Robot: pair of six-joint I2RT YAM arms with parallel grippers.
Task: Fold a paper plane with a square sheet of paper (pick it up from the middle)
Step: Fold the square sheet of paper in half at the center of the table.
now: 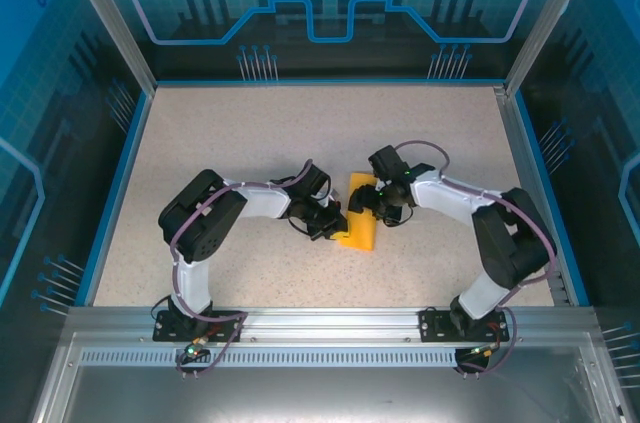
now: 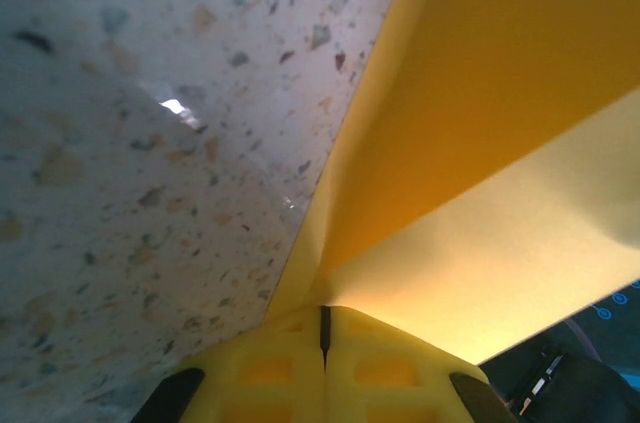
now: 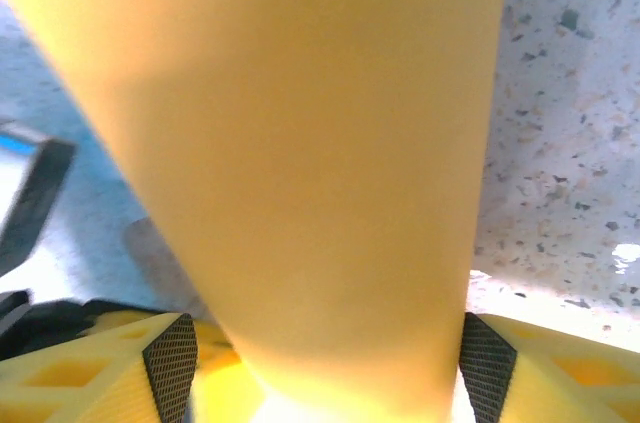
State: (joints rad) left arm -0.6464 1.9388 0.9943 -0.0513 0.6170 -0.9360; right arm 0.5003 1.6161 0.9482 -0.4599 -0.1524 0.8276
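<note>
The square sheet of paper, orange-yellow, lies folded into a narrow upright strip at the middle of the table, between the two grippers. My left gripper is at its left edge. In the left wrist view the yellow jaws of the left gripper are pressed together, and the paper comes out of them as two layers that open into a V. My right gripper is at the strip's upper right. Its jaws stand wide, and the paper fills the gap between the two black pads.
The speckled beige table is bounded by a blue rim and aluminium posts. A metal rail with both arm bases runs along the near edge. Both forearms angle in toward the centre.
</note>
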